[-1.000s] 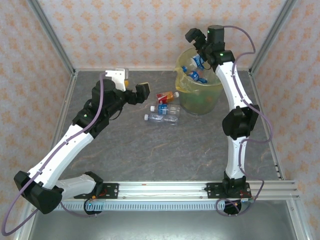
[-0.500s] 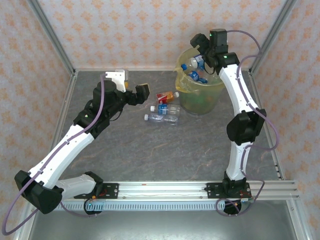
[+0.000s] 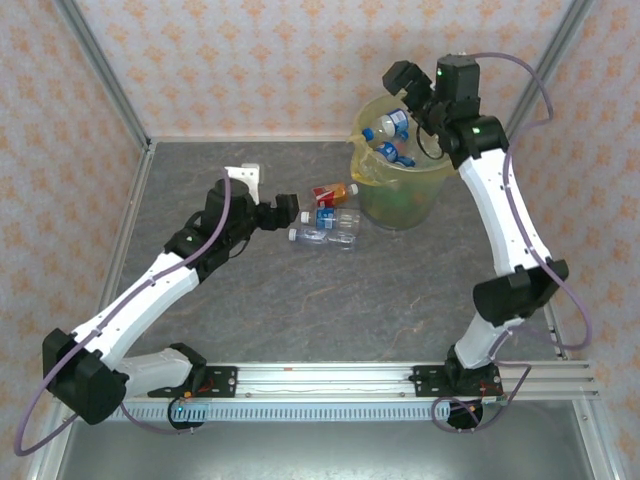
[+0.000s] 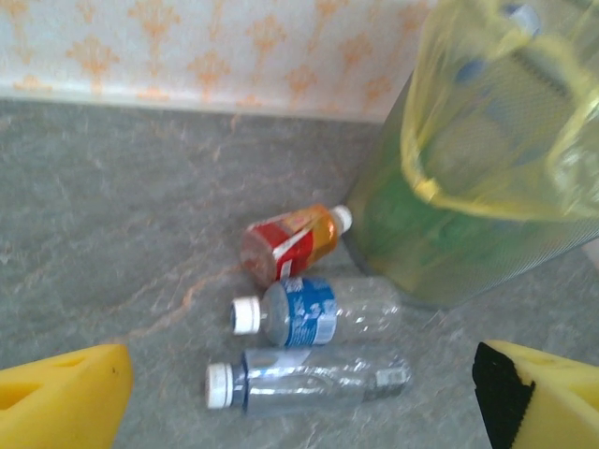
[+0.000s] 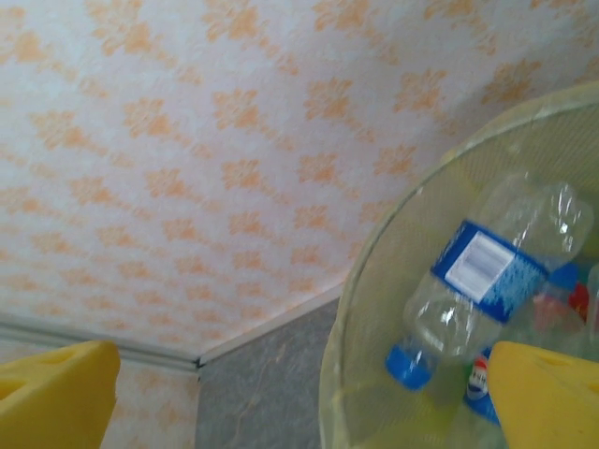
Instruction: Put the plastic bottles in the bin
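Three plastic bottles lie side by side on the table just left of the bin (image 3: 375, 178): a red-orange labelled one (image 3: 333, 192), a blue-labelled one (image 3: 335, 216) and a clear one (image 3: 322, 236). My left gripper (image 3: 266, 195) hangs open just left of them. In the left wrist view the clear bottle (image 4: 309, 379) lies between the yellow fingers (image 4: 65, 398), with the blue-labelled bottle (image 4: 318, 311) and red-orange bottle (image 4: 290, 241) beyond it. My right gripper (image 3: 408, 95) is open and empty above the bin's far rim. Blue-capped bottles (image 3: 385, 130) lie inside the bin (image 5: 374, 281).
The yellow bin (image 4: 468, 215) stands close to the right of the three bottles. Patterned walls and metal frame posts (image 3: 100, 70) enclose the grey table. An aluminium rail (image 3: 330, 378) carries both arm bases at the near edge.
My left arm has dropped toward the three bottles on the table. My right arm has lifted and swung to the right above the bin.
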